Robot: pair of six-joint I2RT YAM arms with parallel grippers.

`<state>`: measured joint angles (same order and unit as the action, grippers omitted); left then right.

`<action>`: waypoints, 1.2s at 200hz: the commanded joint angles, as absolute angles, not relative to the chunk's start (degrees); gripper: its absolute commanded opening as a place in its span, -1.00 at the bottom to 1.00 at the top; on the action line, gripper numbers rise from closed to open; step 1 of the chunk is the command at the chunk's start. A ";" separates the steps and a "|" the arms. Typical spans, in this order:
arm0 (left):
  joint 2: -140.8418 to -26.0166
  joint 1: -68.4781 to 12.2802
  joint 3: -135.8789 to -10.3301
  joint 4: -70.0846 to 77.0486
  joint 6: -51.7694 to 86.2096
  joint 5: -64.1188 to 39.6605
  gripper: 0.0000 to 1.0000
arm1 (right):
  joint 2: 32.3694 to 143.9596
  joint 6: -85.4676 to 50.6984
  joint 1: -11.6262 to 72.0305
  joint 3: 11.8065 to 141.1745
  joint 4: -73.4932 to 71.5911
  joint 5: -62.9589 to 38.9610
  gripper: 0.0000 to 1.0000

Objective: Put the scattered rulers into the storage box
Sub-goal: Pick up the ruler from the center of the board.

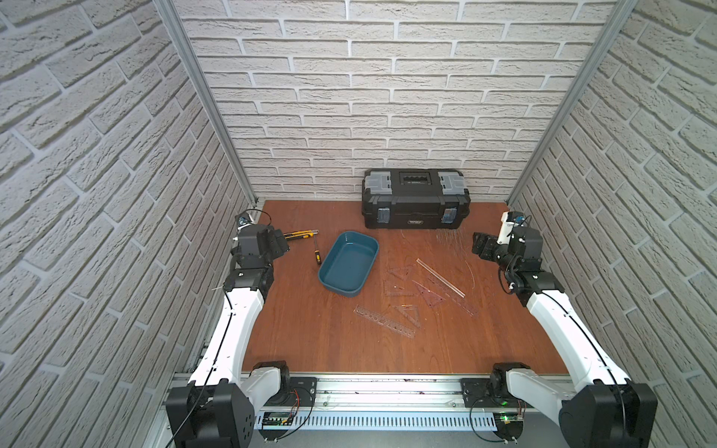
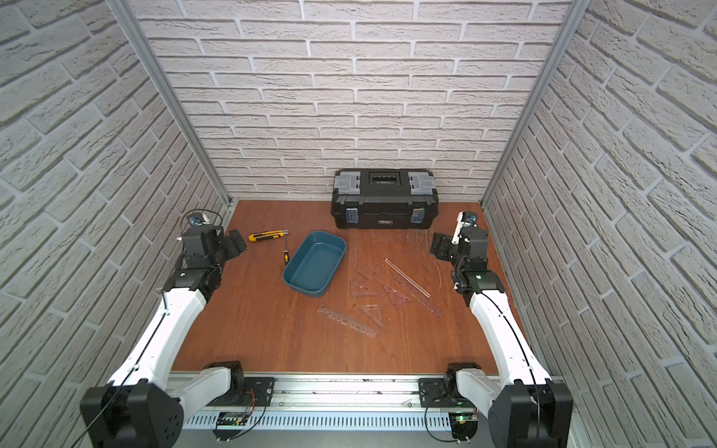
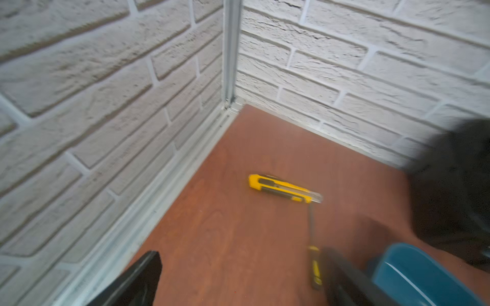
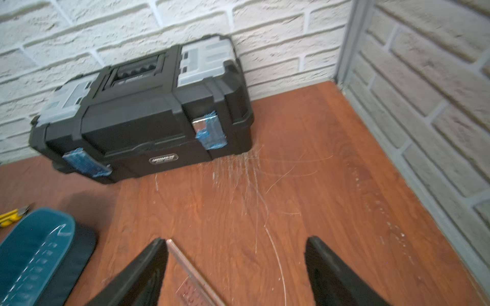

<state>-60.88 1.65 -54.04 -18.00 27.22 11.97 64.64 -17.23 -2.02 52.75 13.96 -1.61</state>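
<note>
Several clear and purplish rulers lie scattered on the wooden table right of the storage box: a long straight strip, set squares, and a stencil strip. The teal storage box stands left of them. My left gripper hovers open at the far left, beside the box. My right gripper hovers open at the far right, nothing between its fingers. The long strip's end lies well below and left of the right fingertips.
A black toolbox stands against the back wall. A yellow utility knife and a small screwdriver lie between the left gripper and the box. Brick walls close in on three sides.
</note>
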 commanded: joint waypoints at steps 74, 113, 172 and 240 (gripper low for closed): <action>-54.75 -22.70 -55.03 -33.83 39.74 -8.70 0.73 | 90.63 -9.91 18.18 71.57 37.01 -2.97 -0.06; -56.11 -32.20 -52.37 -30.06 40.87 -10.33 0.73 | 98.61 -7.00 18.73 74.90 40.16 -0.72 -0.25; -60.09 -38.58 -51.48 -25.64 41.20 -10.09 0.74 | 106.55 -3.02 18.63 77.78 40.73 3.74 -0.25; -61.60 -38.67 -50.80 -23.78 41.57 -12.43 0.78 | 111.22 -1.48 18.03 80.72 39.66 4.31 -0.27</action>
